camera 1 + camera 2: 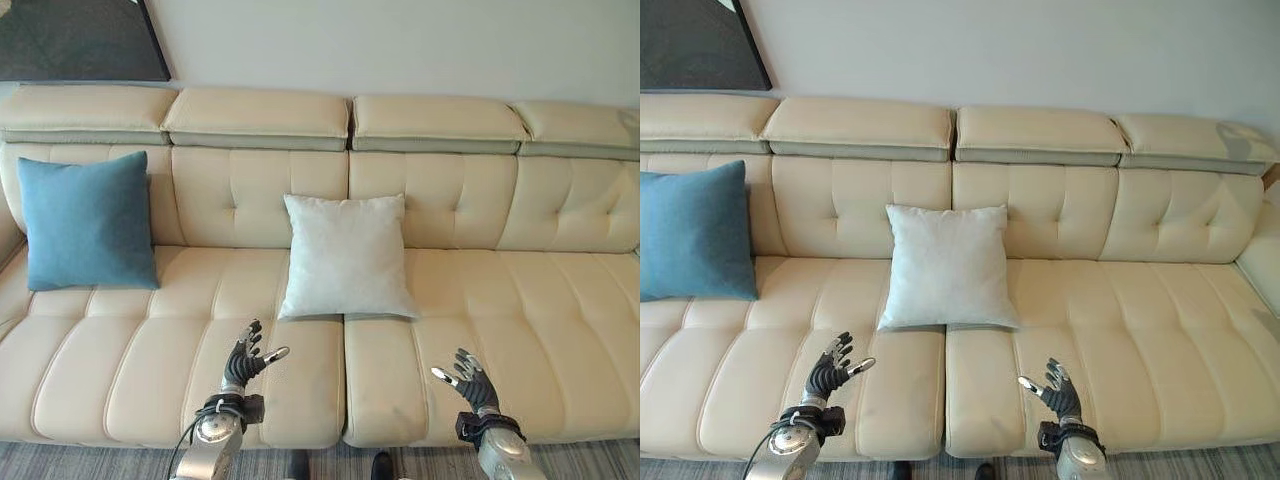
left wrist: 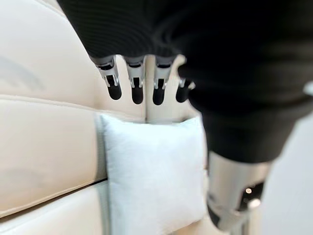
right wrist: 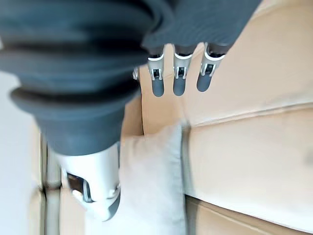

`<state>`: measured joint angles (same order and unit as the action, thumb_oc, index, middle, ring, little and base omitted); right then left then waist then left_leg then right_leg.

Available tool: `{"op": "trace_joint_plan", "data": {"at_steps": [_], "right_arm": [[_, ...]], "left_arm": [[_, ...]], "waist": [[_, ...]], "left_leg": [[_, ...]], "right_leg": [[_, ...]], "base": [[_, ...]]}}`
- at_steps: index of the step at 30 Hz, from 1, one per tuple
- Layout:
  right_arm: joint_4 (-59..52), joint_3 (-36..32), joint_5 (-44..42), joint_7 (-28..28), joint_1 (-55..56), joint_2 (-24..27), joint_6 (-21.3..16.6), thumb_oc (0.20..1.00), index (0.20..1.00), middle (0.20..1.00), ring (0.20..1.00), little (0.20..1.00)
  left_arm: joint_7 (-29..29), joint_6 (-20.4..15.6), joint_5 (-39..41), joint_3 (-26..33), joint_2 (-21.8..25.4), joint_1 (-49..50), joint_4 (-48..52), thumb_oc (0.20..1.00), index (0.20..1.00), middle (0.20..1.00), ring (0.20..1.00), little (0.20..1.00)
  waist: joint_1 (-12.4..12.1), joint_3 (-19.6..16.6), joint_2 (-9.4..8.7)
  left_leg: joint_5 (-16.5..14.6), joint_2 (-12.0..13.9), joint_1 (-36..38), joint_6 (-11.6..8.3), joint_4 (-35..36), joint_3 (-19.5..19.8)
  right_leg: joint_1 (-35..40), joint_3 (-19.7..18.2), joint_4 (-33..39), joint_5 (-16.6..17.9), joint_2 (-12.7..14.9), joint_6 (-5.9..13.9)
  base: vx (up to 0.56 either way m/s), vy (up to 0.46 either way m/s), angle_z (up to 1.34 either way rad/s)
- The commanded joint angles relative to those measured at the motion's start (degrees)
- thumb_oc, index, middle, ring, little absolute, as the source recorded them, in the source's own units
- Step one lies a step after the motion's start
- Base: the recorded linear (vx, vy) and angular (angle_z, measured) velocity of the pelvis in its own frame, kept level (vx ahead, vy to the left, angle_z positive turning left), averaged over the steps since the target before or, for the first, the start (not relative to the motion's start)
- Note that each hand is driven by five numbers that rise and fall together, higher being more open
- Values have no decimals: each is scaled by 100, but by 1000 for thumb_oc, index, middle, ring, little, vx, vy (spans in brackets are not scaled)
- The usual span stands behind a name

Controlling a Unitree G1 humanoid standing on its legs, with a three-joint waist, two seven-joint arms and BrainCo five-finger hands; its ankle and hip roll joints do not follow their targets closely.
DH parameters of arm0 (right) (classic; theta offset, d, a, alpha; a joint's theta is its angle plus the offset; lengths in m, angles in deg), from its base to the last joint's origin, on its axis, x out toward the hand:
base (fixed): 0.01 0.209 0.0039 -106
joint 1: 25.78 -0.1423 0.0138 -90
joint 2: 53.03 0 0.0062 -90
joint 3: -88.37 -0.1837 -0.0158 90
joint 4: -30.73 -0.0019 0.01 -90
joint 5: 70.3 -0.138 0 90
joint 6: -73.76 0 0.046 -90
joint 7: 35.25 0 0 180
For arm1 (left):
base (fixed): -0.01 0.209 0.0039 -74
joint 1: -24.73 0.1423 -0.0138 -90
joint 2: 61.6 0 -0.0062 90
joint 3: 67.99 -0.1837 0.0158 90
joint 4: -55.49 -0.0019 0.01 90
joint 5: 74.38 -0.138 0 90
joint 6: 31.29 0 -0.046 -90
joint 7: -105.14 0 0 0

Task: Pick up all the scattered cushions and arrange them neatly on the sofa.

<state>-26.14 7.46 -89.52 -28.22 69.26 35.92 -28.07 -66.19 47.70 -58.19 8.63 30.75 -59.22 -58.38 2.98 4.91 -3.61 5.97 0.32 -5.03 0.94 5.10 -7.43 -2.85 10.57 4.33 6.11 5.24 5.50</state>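
Note:
A white cushion (image 1: 346,258) leans upright against the backrest at the middle of the cream sofa (image 1: 480,330). A blue cushion (image 1: 88,221) stands against the backrest at the sofa's left end. My left hand (image 1: 243,363) hovers over the front of the seat, just left of and below the white cushion, fingers straight and empty. My right hand (image 1: 468,380) is over the seat front to the right, also open and empty. The white cushion (image 2: 156,181) shows past the left hand's fingers (image 2: 137,85), and the white cushion (image 3: 154,186) past the right hand's fingers (image 3: 178,78).
A dark framed panel (image 1: 75,38) hangs on the wall at the upper left. A striped grey rug (image 1: 80,462) lies in front of the sofa. The right half of the seat (image 1: 560,300) has nothing on it but part of the white cushion.

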Motion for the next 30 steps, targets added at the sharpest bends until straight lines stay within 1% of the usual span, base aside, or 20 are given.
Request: {"op": "trace_joint_plan", "data": {"at_steps": [1, 2, 3, 5, 7, 9, 11, 14, 16, 17, 18, 19, 20, 23, 24, 25, 26, 28, 29, 30], "right_arm": [[-237, 74, 182, 45, -436, 25, -126, 1000, 1000, 1000, 1000, 1000], [-231, 84, 179, 29, -407, 18, -117, 1000, 1000, 1000, 1000, 1000], [-231, 85, 179, 28, -406, 18, -117, 1000, 1000, 1000, 1000, 1000], [-303, 86, 140, -38, -257, 25, -126, 1000, 1000, 1000, 1000, 1000], [-309, 88, 123, -59, -208, 20, -125, 1000, 1000, 1000, 1000, 1000], [-349, 170, 201, -66, -179, 36, -84, 1000, 1000, 1000, 1000, 1000], [-365, 282, 300, -38, -224, 82, -66, 1000, 1000, 1000, 1000, 1000], [-585, 308, 296, -51, -195, 204, -88, 1000, 1000, 1000, 1000, 1000], [-701, 270, 185, -44, -159, 322, -168, 1000, 1000, 1000, 1000, 1000], [-701, 270, 185, -44, -159, 322, -168, 1000, 1000, 1000, 1000, 1000], [-699, 272, 182, -41, -164, 388, -161, 1000, 1000, 1000, 1000, 1000], [-698, 271, 207, -24, -188, 423, -153, 1000, 1000, 1000, 1000, 1000], [-730, 268, 224, -21, -206, 455, -159, 1000, 1000, 1000, 1000, 1000], [-739, 267, 211, -110, -134, 495, -128, 1000, 1000, 1000, 1000, 1000], [-740, 266, 211, -110, -135, 495, -128, 1000, 1000, 1000, 1000, 1000], [-727, 271, 205, -138, -122, 497, -121, 1000, 1000, 1000, 1000, 1000], [-715, 285, 203, -197, -82, 517, -105, 1000, 1000, 1000, 1000, 1000], [-691, 278, 201, -246, -13, 503, -78, 1000, 1000, 1000, 1000, 1000], [-719, 267, 192, -239, 26, 485, -79, 1000, 1000, 1000, 1000, 1000], [-721, 267, 192, -239, 30, 487, -78, 1000, 1000, 1000, 1000, 1000]], "left_arm": [[-25, -243, -383, 175, 195, -303, -40, 1000, 1000, 1000, 1000, 1000], [-42, -241, -375, 191, 202, -276, -58, 1000, 1000, 1000, 1000, 1000], [-42, -241, -375, 191, 203, -274, -58, 1000, 1000, 1000, 1000, 1000], [-86, -204, -362, 240, 214, -110, -146, 1000, 1000, 1000, 1000, 1000], [-98, -195, -354, 251, 218, -62, -176, 1000, 1000, 1000, 1000, 1000], [-97, -169, -326, 292, 220, 29, -182, 1000, 1000, 1000, 1000, 1000], [-66, -170, -300, 326, 219, 11, -237, 1000, 1000, 1000, 1000, 1000], [-62, -164, -216, 321, 219, -12, -129, 1000, 1000, 1000, 1000, 1000], [-65, -173, -205, 281, 192, -86, 6, 1000, 1000, 1000, 1000, 1000], [-65, -173, -205, 282, 192, -86, 6, 1000, 1000, 1000, 1000, 1000], [-87, -186, -179, 228, 156, -132, 51, 1000, 1000, 1000, 1000, 1000], [-93, -186, -176, 215, 128, -171, 27, 1000, 1000, 1000, 1000, 1000], [-94, -188, -197, 203, 108, -205, -1, 1000, 1000, 1000, 1000, 1000], [-159, -187, -193, 206, 95, -129, 106, 1000, 1000, 1000, 1000, 1000], [-159, -186, -193, 206, 95, -130, 107, 1000, 1000, 1000, 1000, 1000], [-179, -182, -178, 214, 88, -109, 95, 1000, 1000, 1000, 1000, 1000], [-226, -186, -120, 231, 78, -27, 99, 1000, 1000, 1000, 1000, 1000], [-269, -178, -55, 242, 32, 47, 107, 1000, 1000, 1000, 1000, 1000], [-289, -160, -66, 220, 19, 82, 117, 1000, 1000, 1000, 1000, 1000], [-289, -160, -66, 220, 17, 85, 118, 1000, 1000, 1000, 1000, 1000]], "waist": [[22, 412, 8], [19, 377, 25], [22, 378, 22], [-23, 251, 17], [-40, 201, -11], [-163, 69, -116], [-225, 50, -171], [-161, 98, -174], [-66, 278, -75], [-64, 278, -74], [-48, 385, -19], [-58, 433, -22], [-59, 470, -42], [-54, 429, -129], [-48, 422, -128], [-44, 381, -124], [-71, 331, -118], [-25, 251, -75], [35, 164, -1], [28, 169, -1]], "left_leg": [[-610, 1, 230, 57, -10, -54], [-604, 8, 203, 55, -10, -50], [-605, 5, 206, 56, -10, -49], [-612, 22, 166, 50, -10, -56], [-605, 13, 155, 43, -10, -69], [-513, 2, 16, -15, -10, -181], [-343, 72, -95, -97, -10, -249], [-17, 190, -200, -309, -10, -210], [297, 284, -307, -531, -10, -71], [297, 283, -307, -531, -10, -69], [464, 314, -366, -650, -10, 72], [470, 275, -337, -643, -10, 216], [398, 217, -251, -592, -83, 323], [-358, 85, -134, -367, -964, 322], [-359, 85, -150, -366, -973, 327], [-494, 47, -95, -331, -1071, 364], [-903, -77, 38, -274, -1552, 474], [-1092, -40, 291, -227, -1624, 336], [-1061, 31, 535, -219, -1261, 216], [-1041, 29, 569, -220, -1214, 209]], "right_leg": [[-111, 13, -798, -480, 130, 330], [-42, 18, -929, -616, 121, 275], [-46, 19, -946, -628, 126, 275], [187, -3, -1303, -906, 117, 206], [300, -42, -1297, -938, 93, 221], [705, -18, -933, -1025, 35, 234], [811, 26, -503, -1140, -89, 138], [915, -72, -157, -1251, -350, -62], [915, 26, -121, -1272, -522, -221], [915, 28, -121, -1272, -523, -222], [897, 99, -114, -1230, -559, -284], [866, 113, -141, -1217, -536, -301], [847, 118, -149, -1178, -494, -303], [803, 103, -103, -1014, -312, -275], [795, 108, -100, -1010, -313, -275], [779, 89, -85, -997, -292, -274], [792, -29, -45, -984, -275, -276], [805, -79, -16, -1001, -294, -273], [786, -68, 3, -1001, -342, -256], [796, -75, 3, -1002, -341, -256]], "base": [[-107, 30, -7], [-46, 15, -8], [-37, 1, -6], [-68, -54, -4], [-88, -107, -3], [-167, -184, -16], [-235, -253, -35], [-293, -311, -9], [-358, -302, 21], [-322, -221, 34], [-288, -168, 37], [-361, -205, 43], [-235, -110, 22], [-149, -61, -16], [-67, -13, -9], [-44, 10, 16], [-42, 28, 15], [-2, 60, -6], [20, 56, -22], [16, 116, -12]]}}
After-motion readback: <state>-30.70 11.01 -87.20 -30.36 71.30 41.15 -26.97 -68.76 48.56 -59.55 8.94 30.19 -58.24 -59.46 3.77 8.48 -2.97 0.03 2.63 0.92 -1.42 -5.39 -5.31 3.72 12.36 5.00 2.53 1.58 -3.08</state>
